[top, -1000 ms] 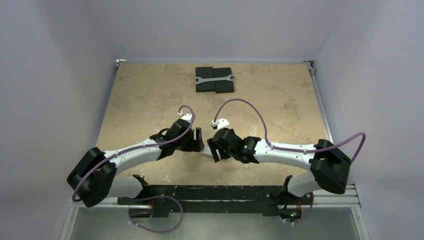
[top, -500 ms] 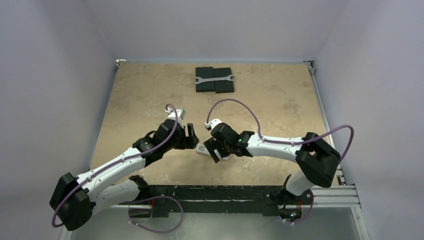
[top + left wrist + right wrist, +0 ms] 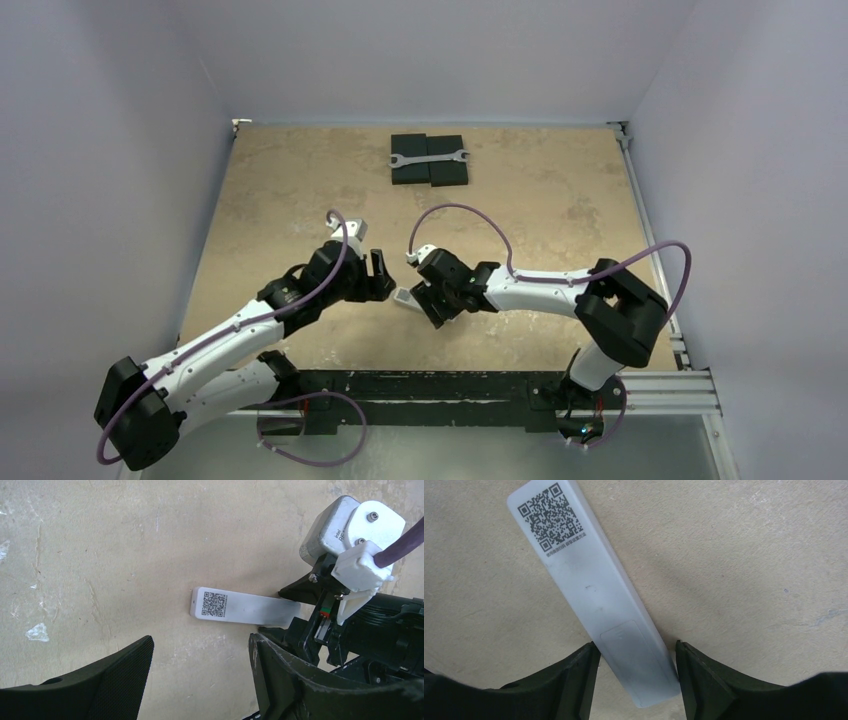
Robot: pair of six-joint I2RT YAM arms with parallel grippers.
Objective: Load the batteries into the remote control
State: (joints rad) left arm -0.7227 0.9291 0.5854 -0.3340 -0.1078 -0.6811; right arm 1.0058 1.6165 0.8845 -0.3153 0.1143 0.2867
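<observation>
The white remote control [image 3: 594, 590] lies face down on the tan table, its QR label up and its battery cover closed. In the top view only its end [image 3: 403, 297] shows. My right gripper [image 3: 636, 672] straddles the remote's cover end, its jaws against both long sides; in the top view it [image 3: 428, 302] is at table centre. My left gripper [image 3: 200, 680] is open and empty, just short of the remote's label end [image 3: 212, 604]; in the top view it [image 3: 380, 275] is left of the remote. No batteries are in view.
Two black blocks [image 3: 428, 172] with a silver wrench [image 3: 428, 158] across them sit at the far middle of the table. The table's edges [image 3: 215, 240] meet plain walls on the left, right and back.
My left gripper has risen beside the right gripper. The remote's end has come into view between them. Both arms' elbows have shifted left.
</observation>
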